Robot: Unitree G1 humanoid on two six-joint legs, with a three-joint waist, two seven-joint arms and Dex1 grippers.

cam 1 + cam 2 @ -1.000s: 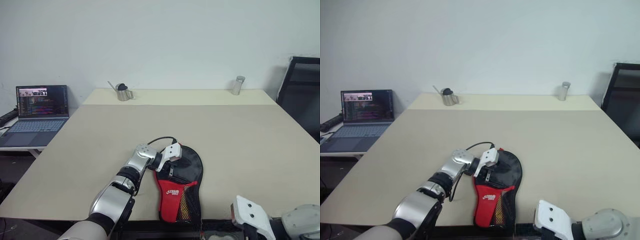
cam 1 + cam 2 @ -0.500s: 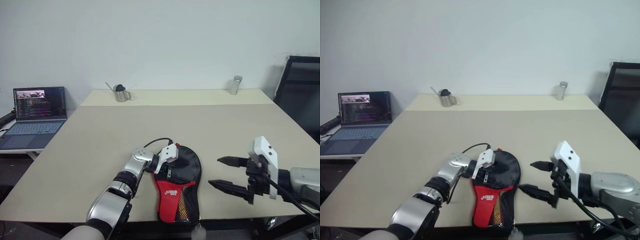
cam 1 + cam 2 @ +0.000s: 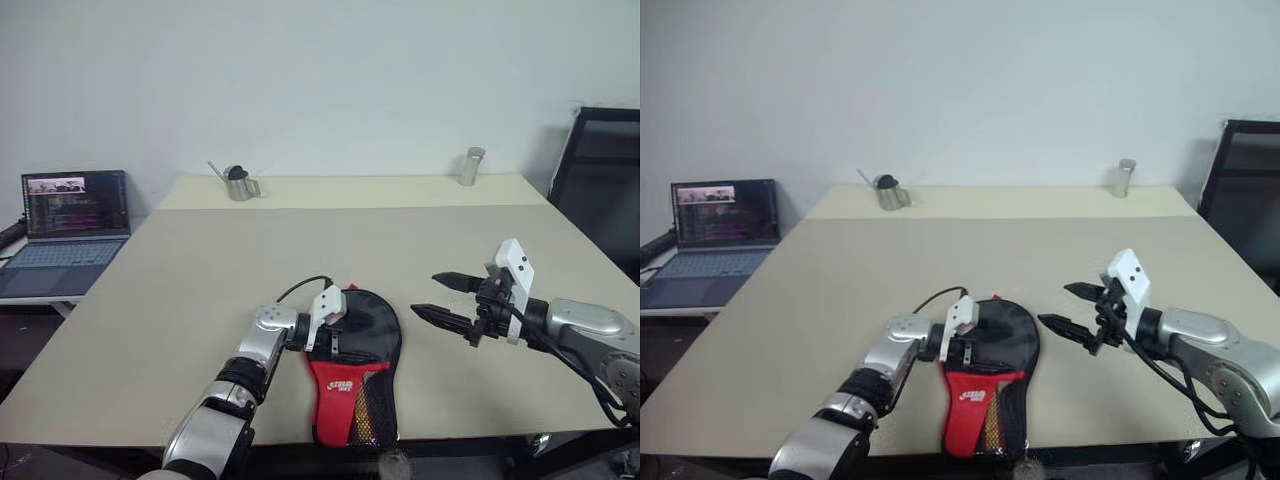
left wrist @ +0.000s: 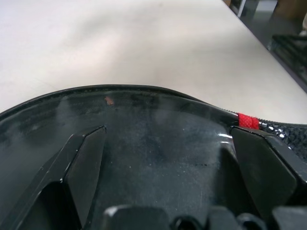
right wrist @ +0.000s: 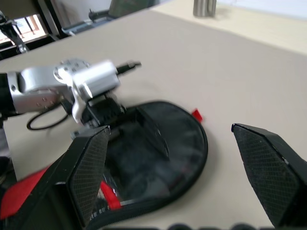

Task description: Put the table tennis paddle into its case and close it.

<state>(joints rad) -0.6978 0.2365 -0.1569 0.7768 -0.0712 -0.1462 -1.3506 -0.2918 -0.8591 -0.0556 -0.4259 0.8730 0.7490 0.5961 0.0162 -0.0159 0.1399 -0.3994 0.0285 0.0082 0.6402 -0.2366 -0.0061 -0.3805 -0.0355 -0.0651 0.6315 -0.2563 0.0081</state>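
The right gripper [image 3: 440, 297] has been swung in beside the case [image 3: 357, 362], fingers spread. The left gripper [image 3: 962, 352] is kept on the case, fingers apart; closing seems next.

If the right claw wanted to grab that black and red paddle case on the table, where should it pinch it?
Probably the round black rim of the case on the side facing the right gripper. That edge lies flat and thin on the table, and the left gripper already occupies the other side, so a low sideways approach looks easiest.

We are seeing a white logo on the red part of the case [image 3: 347, 385], but its letters are reading too small to make out
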